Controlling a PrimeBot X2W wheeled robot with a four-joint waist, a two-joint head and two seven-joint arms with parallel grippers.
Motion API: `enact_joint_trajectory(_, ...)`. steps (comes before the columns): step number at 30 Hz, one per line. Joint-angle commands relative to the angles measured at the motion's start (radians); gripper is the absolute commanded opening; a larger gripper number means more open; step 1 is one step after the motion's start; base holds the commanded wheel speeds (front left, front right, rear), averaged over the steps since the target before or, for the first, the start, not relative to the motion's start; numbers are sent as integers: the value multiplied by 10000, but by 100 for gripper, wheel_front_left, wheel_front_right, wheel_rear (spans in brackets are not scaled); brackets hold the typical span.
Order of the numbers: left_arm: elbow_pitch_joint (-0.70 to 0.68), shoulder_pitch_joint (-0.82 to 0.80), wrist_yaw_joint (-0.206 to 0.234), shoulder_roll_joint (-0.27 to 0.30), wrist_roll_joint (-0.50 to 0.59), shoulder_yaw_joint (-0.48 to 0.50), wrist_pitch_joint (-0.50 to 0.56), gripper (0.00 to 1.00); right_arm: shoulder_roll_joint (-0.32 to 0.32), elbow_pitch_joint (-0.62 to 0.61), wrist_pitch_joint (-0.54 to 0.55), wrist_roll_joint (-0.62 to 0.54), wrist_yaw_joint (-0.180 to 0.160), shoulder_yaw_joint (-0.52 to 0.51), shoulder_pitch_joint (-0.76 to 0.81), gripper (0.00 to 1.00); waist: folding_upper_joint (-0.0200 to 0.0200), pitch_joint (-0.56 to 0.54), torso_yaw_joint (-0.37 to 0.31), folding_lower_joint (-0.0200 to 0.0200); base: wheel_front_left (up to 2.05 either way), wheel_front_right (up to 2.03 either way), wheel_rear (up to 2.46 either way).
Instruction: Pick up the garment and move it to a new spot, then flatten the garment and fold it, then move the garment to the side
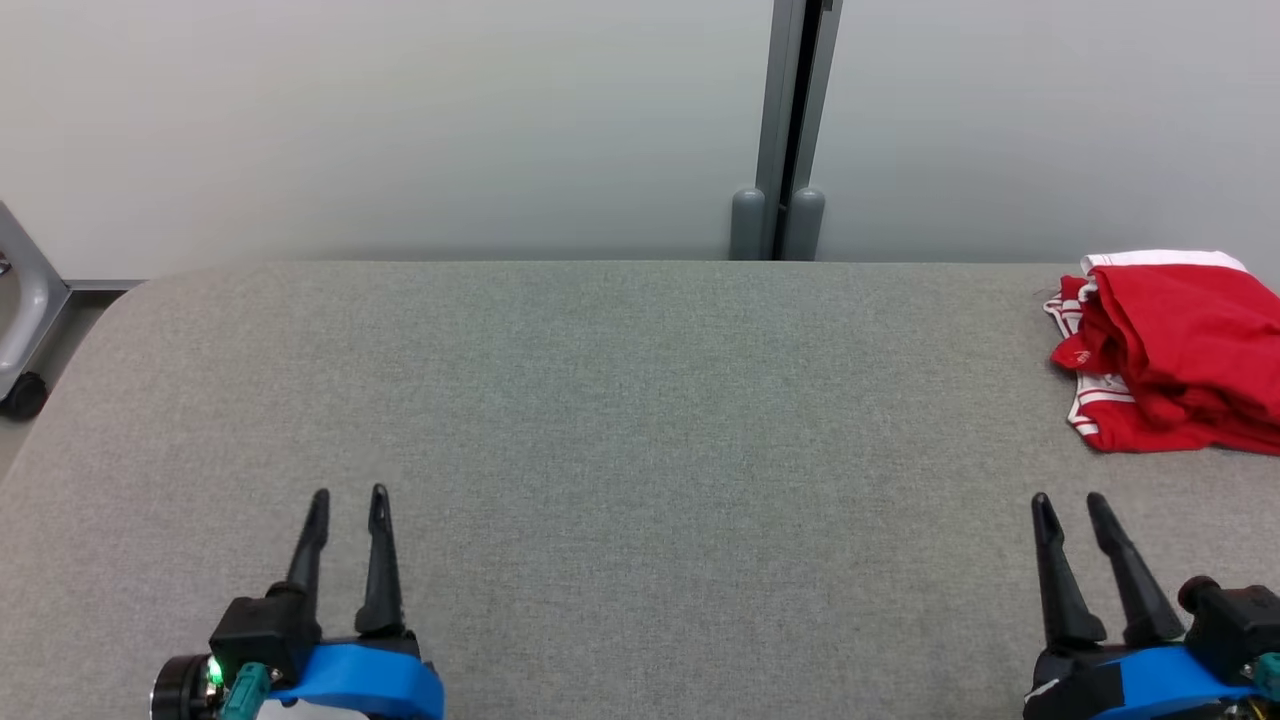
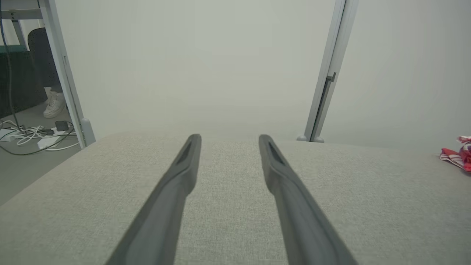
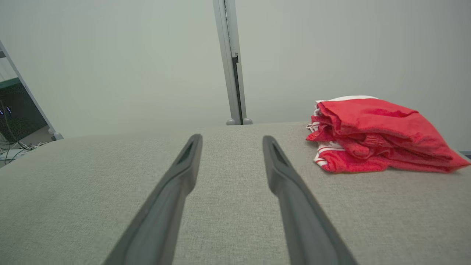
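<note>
A red garment (image 1: 1180, 350) with white trim lies bunched in a loose pile at the far right of the grey fabric table (image 1: 640, 420), partly cut off by the head view's edge. It also appears in the right wrist view as a heap, the garment (image 3: 375, 136), ahead and to the right of my fingers. A corner of the garment (image 2: 458, 154) shows at the left wrist view's right edge. My left gripper (image 1: 349, 495) stands open at the lower left, far from it. My right gripper (image 1: 1067, 500) stands open at the lower right, a short way in front of the pile, holding nothing.
A pale wall with a grey vertical post (image 1: 790, 130) runs behind the table. A castor and chair frame (image 1: 25, 330) stand off the left corner. Cables (image 2: 33, 134) lie on the floor at left, where a person's shoe (image 2: 55, 105) stands.
</note>
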Motion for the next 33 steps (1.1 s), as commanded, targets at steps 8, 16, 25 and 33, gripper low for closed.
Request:
enact_joint_trajectory(8, 345, 114, -85, -95, -906, 190, 356, 0, 27, 448, 179, 922, 0, -27, -114, 0, 0, -5, -20, 0, 0, 0, 0)
enact_joint_trajectory(16, 252, 40, -221, -103, -2422, 358, 712, 0, 24, 594, 427, 2399, 0, -45, -280, 0, 0, -7, -54, 0, 0, 0, 0)
enact_joint_trajectory(25, 177, -51, -364, -111, -3960, 553, 1088, 0, 20, 754, 680, 3906, 1, -68, -467, 0, 0, -9, -92, 0, 0, 0, 0)
enact_joint_trajectory(33, 129, -136, -476, -119, -5202, 709, 1401, 0, 17, 893, 890, 5122, 1, -90, -612, 0, 0, -12, -127, 0, 0, 0, 0)
